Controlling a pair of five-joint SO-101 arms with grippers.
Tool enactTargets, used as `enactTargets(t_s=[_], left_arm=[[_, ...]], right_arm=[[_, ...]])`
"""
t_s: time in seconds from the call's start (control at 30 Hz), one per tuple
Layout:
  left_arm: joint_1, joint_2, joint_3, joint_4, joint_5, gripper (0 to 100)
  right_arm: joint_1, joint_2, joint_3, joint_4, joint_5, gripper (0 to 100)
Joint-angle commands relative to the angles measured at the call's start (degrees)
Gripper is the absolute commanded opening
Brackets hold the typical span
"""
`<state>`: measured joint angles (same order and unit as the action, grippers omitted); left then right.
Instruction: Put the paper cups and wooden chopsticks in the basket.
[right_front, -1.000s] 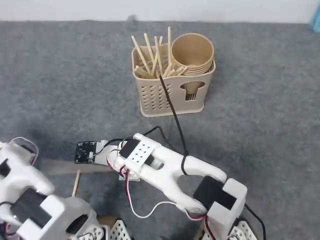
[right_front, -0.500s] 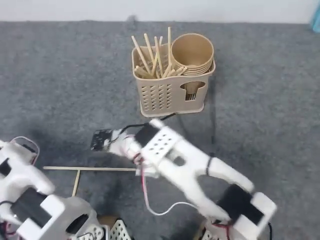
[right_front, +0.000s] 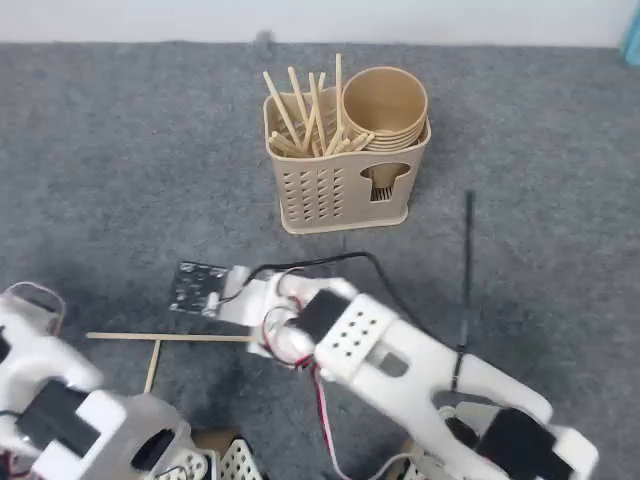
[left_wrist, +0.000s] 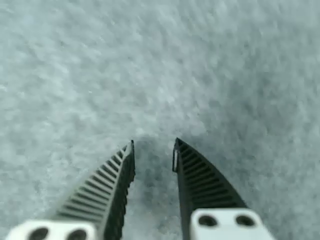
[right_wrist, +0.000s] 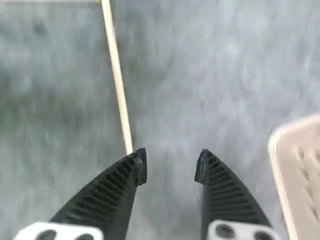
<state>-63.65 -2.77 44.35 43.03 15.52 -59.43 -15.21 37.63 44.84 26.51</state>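
Fingers (right_wrist: 120, 192) of your right gripper (right_wrist: 170, 165) stand parted and empty, one tip just beside the near end of the thin pale wooden chopstick (right_wrist: 117, 80), which lies flat well apart from the beige slotted plastic basket (right_front: 330, 195), its long axis running away from that tip.

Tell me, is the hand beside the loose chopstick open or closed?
Open. The right hand has its two black fingers apart, bare carpet between them; the chopstick lies outside the gap, ungripped.
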Motion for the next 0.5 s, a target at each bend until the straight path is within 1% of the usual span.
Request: enactTargets(t_s=[0.0, 0.1, 0.23, 0.47], left_arm=[[-5.0, -0.4, -3.4, -0.7, 1.1, 12], [-8.6, -0.4, -4.2, -0.7, 1.0, 12], [-11.7, -0.4, -6.5, -0.7, 0.8, 12], [-14.1, -0.4, -9.6, -0.7, 0.8, 12]], right_arm=[[-2.8, 6.8, -7.5, -5.9, -1.3, 13.7], [-4.6, 15.3, -14.7, -5.8, -1.3, 11.9], [-6.4, 24.3, -21.7, -5.8, -1.3, 12.0], [-8.1, 29.9, -28.4, 0.5, -1.3, 12.0]])
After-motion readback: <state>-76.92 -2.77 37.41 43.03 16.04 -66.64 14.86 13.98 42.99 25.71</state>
